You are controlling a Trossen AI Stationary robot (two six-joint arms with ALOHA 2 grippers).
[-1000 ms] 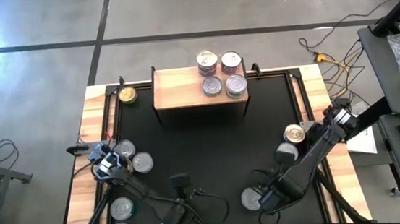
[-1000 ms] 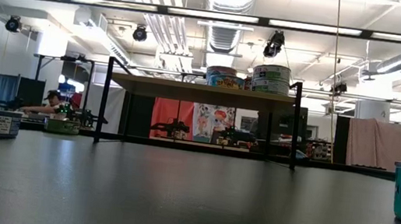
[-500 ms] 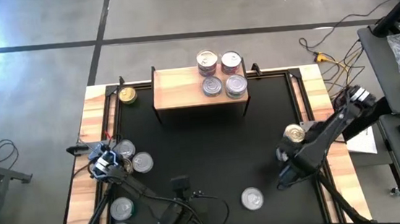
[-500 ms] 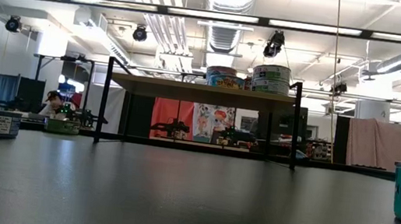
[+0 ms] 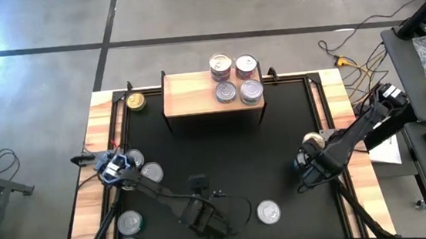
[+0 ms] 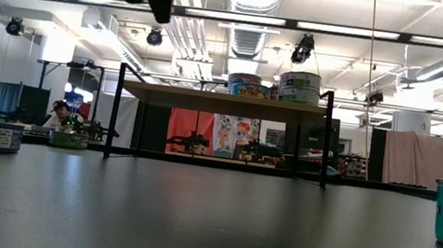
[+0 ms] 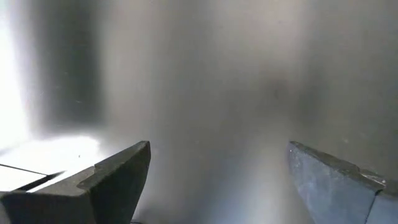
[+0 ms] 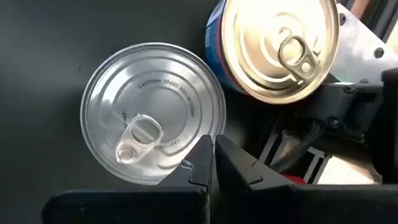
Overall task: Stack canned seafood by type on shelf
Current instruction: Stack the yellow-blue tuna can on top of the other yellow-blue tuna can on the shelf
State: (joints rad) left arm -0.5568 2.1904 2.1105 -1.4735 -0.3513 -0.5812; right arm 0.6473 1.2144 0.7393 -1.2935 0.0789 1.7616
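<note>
Black mat (image 5: 224, 157) over a wood-edged table, bare concrete floor around it, cables off to the side. The shelf (image 5: 212, 91) sits at the far edge of the mat with four cans (image 5: 236, 79) already grouped at its right end; most of the board is bare. The rest of the tins are loose: a gold-lidded one (image 5: 136, 102) far left by the shelf, a cluster near the left edge (image 5: 144, 168), two more at the near left (image 5: 128, 223), one alone near the front (image 5: 268, 212), and a pair on the right.

The right gripper (image 5: 304, 175) hovers just over that right pair, fingers pressed together, holding nothing. In the right wrist view the silver-lidded tin (image 8: 152, 121) lies directly under the tips, with the gold-lidded tin (image 8: 280, 46) just beside it, the two almost touching.

To pick the silver one, you likely need to spread the fingers first, centre over the lid, then come down straddling the rim. Watch the gold neighbour; a finger on that side could nudge it. Match it to a silver stack on the shelf.

The left gripper (image 5: 206, 217) reaches high over the near middle of the mat, fingers spread wide, empty.
</note>
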